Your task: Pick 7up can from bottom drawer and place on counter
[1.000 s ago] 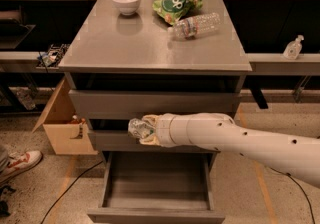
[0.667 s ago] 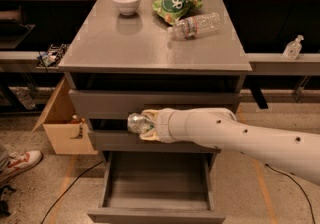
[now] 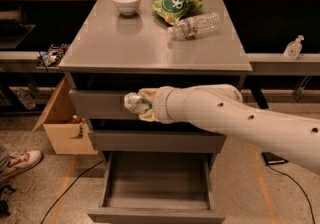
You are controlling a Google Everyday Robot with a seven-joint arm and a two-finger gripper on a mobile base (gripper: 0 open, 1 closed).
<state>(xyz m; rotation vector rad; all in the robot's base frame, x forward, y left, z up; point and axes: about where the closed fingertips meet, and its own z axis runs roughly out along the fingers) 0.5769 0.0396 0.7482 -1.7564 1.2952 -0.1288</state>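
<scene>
My gripper (image 3: 139,105) is shut on the 7up can (image 3: 133,103), a small silvery crumpled can. It holds the can in the air in front of the top drawer's front, just below the counter's front edge. The bottom drawer (image 3: 156,212) is pulled open below, and its bare grey floor holds nothing. The counter (image 3: 125,43) is the broad grey slab above. My white arm reaches in from the right.
On the counter stand a white bowl (image 3: 126,2), a green snack bag (image 3: 178,6) and a lying clear water bottle (image 3: 196,25). A cardboard box (image 3: 64,126) sits on the floor at the left. A shoe (image 3: 18,163) shows at the far left.
My gripper has risen with the can, from level with the middle drawer up to the top drawer's front.
</scene>
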